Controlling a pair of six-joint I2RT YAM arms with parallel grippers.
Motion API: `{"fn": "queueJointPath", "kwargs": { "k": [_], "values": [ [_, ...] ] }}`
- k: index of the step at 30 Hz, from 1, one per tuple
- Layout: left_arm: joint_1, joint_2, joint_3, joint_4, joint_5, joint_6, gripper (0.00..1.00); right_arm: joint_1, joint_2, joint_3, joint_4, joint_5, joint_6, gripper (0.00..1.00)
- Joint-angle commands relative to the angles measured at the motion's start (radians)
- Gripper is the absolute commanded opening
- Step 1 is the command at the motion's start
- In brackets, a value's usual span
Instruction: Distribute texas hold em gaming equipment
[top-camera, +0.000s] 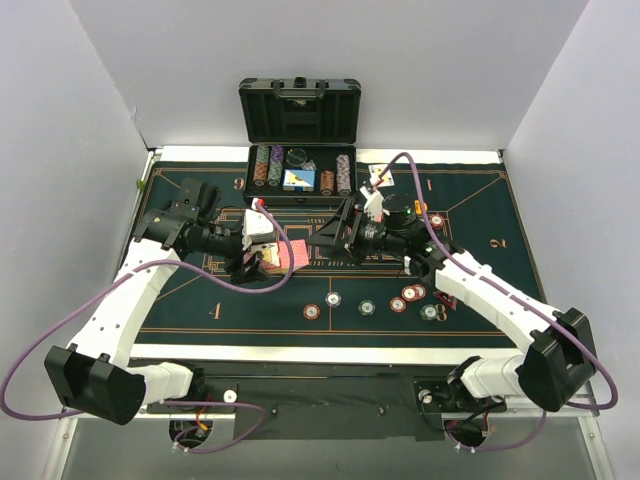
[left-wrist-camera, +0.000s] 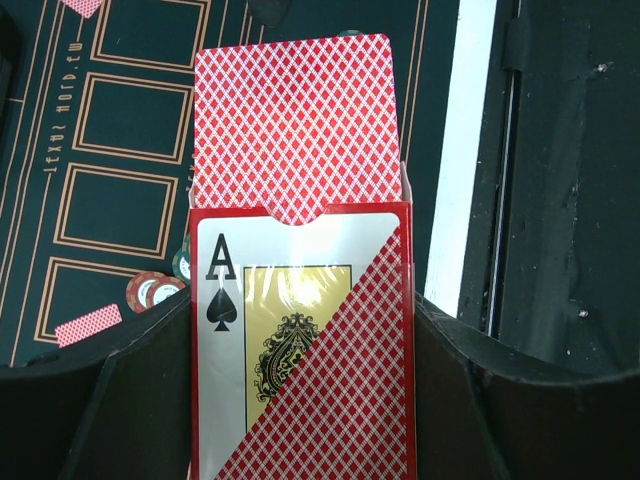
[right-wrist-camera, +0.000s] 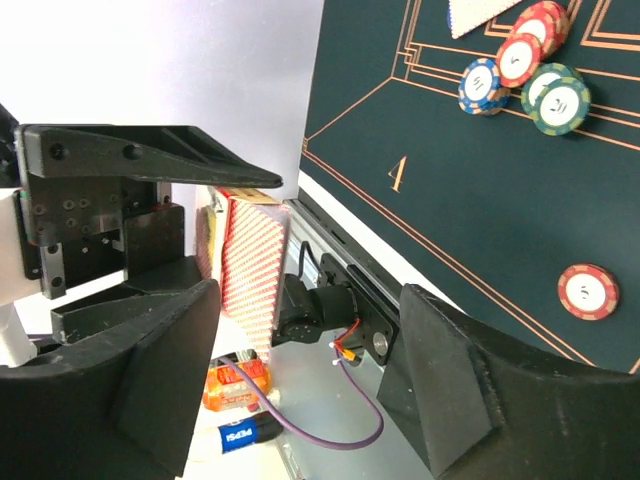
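Inwards turned, the left end effector (left-wrist-camera: 300, 400) is clamped on an ace-printed card box (left-wrist-camera: 300, 330), the right end effector (right-wrist-camera: 300, 385) held apart

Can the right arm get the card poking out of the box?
Probably yes. The right gripper has open jaws facing the red-backed card, nothing stands between them, and the left gripper holds the card box.

The left gripper (left-wrist-camera: 300, 305), clamped on a card box (left-wrist-camera: 300, 400), and the spread-jawed right gripper (right-wrist-camera: 310, 298) crowd the mat's (top-camera: 190, 300) middle, a black case (top-camera: 300, 110) walls the far edge, poker chips (top-camera: 366, 307) dot the near centre, and bare felt lies near-left.
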Motion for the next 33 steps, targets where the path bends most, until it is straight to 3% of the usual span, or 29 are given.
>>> {"fn": "queueJointPath", "kwargs": {
  "k": [1, 5, 13, 21, 33],
  "values": [
    [-0.004, -0.029, 0.021, 0.041, 0.066, 0.004, 0.10, 0.050, 0.003, 0.087, -0.028, 0.023, -0.038, 0.69],
    [-0.006, -0.030, 0.022, 0.041, 0.067, 0.003, 0.10, 0.092, 0.068, 0.102, 0.025, 0.025, -0.017, 0.68],
    [-0.006, -0.027, 0.027, 0.042, 0.072, -0.001, 0.10, 0.116, 0.120, 0.066, 0.145, 0.019, 0.068, 0.54],
    [-0.006, -0.026, 0.030, 0.048, 0.077, -0.007, 0.10, 0.101, 0.085, 0.026, 0.125, 0.022, 0.068, 0.28],
    [-0.006, -0.012, 0.047, 0.048, 0.087, -0.013, 0.10, 0.056, 0.023, -0.028, 0.093, 0.008, 0.063, 0.21]
  ]
}}
